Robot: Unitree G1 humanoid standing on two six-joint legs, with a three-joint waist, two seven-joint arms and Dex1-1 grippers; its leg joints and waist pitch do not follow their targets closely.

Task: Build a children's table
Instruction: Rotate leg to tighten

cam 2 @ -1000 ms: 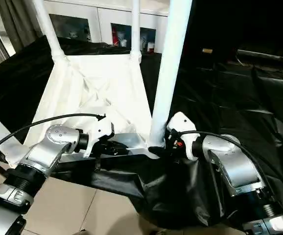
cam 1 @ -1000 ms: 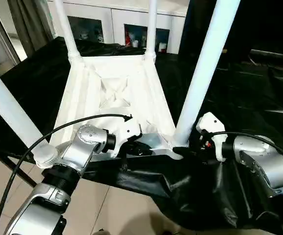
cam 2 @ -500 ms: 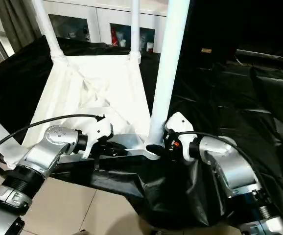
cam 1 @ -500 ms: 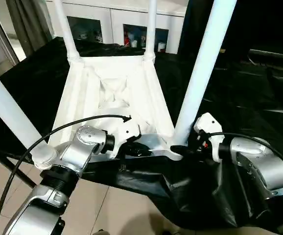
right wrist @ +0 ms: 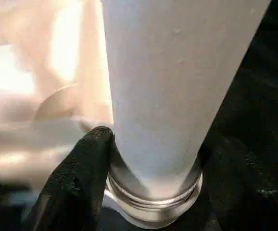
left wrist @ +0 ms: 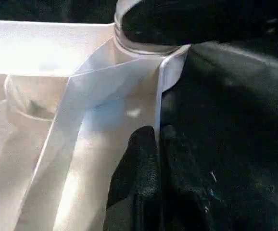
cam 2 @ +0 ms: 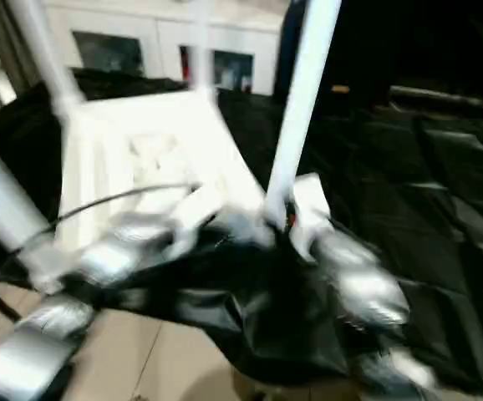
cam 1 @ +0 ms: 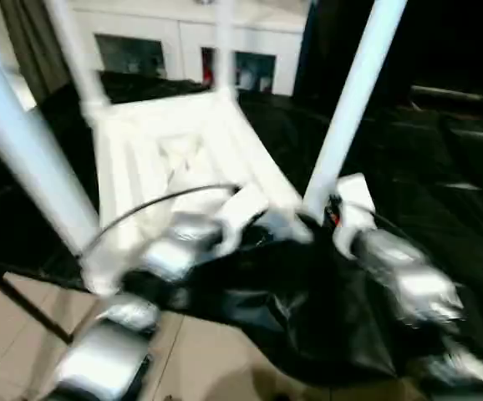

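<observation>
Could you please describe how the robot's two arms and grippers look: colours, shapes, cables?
Both forearms are rounded silver metal cylinders. A thin black cable arcs over the left forearm; the right forearm carries a white housing with a small red mark. The left gripper and the right gripper's finger are matte black.

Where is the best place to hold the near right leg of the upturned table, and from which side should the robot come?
Probably low on the near right leg, just above its socket collar. The tube is widest and best braced there. Come level from the robot's own side, since the tabletop blocks the far side.
</observation>
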